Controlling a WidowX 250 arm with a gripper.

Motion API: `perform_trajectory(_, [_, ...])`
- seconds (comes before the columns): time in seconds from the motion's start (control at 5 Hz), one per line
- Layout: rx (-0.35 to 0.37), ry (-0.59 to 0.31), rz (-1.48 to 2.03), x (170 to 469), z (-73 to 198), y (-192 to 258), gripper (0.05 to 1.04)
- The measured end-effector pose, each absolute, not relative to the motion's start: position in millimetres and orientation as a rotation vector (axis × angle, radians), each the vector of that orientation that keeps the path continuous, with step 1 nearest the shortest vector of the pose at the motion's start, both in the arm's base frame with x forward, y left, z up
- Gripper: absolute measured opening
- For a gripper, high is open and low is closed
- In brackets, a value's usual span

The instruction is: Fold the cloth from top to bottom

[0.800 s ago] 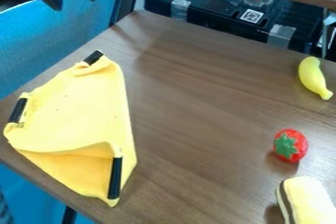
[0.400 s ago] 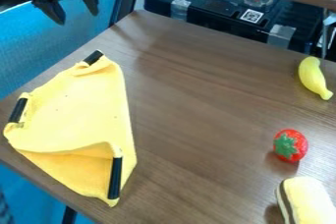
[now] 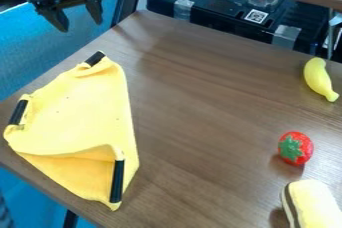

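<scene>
A black end effector (image 3: 81, 24) hangs in the upper left of the frame, its fingers apart with nothing between them, above a yellow cloth (image 3: 80, 112) spread at the left of a brown wooden counter (image 3: 200, 97). The cloth lies below the end effector in the picture, its top corner nearest, marked by a dark strip (image 3: 95, 58) almost directly under the fingertips and a little to their right. Its long axis runs down the frame, leaning slightly toward lower right, from that corner to a tip near the counter's lower left edge. A second dark strip (image 3: 18, 112) sits at the cloth's left corner and a third (image 3: 117, 181) stands near upright by the lower tip, beside a flap that overlaps the lower part.

The lone arm enters from the top edge, both fingers angled downward over blue material (image 3: 40, 62) past the counter's edge; its height above the cloth cannot be judged. The fold from top to bottom appears to be undone, with the top corner the likely place to grip. The next move would call for a drop toward that corner, then a pull down the frame along the long axis. A shallow pinch could let the soft fabric slip or bunch.
</scene>
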State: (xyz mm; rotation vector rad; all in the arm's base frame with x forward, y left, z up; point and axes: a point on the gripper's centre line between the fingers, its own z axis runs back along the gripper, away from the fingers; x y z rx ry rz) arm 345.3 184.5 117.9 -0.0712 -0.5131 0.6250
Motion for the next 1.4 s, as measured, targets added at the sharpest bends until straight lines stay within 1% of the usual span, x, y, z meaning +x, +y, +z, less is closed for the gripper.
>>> perform_trajectory(0.2, [-0.031,-0.487,0.628,351.2,99.9,183.7,0.999])
perform_trajectory(0.8, [0.084,-0.452,0.623,357.7,60.5,195.4,0.999])
perform_trajectory(1.0, [0.101,-0.448,0.634,366.9,55.3,204.0,0.999])
perform_trajectory(1.4, [0.145,-0.419,0.645,367.7,37.3,212.5,0.999])
